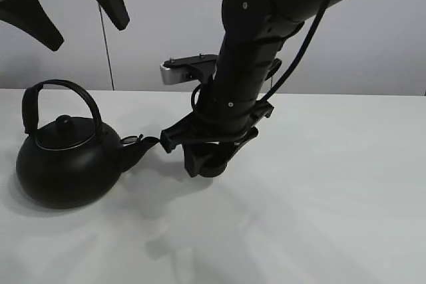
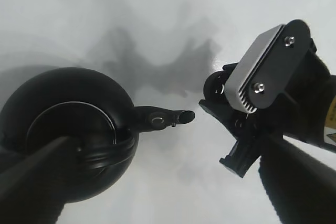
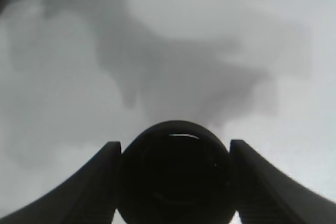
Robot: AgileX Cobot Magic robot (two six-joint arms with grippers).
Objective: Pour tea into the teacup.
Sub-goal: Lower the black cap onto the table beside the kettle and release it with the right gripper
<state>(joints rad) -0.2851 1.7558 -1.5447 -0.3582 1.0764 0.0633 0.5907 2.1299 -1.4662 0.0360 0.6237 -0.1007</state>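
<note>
Two arms: we are clasping the teacup (image 3: 176, 179) in the right jaws, at 3 o'clock of the kettle's (image 1: 66, 171) spout (image 1: 136, 147). Left jaws are hanging released overhead; next, we judge, they are needing the handle (image 1: 63, 84).

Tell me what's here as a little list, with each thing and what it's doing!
kettle: big, black, upright on the white table, nothing holding it
teacup: tiny, black, between the fingers of the right gripper, near the kettle's spout
left gripper: open, high above the kettle
</note>
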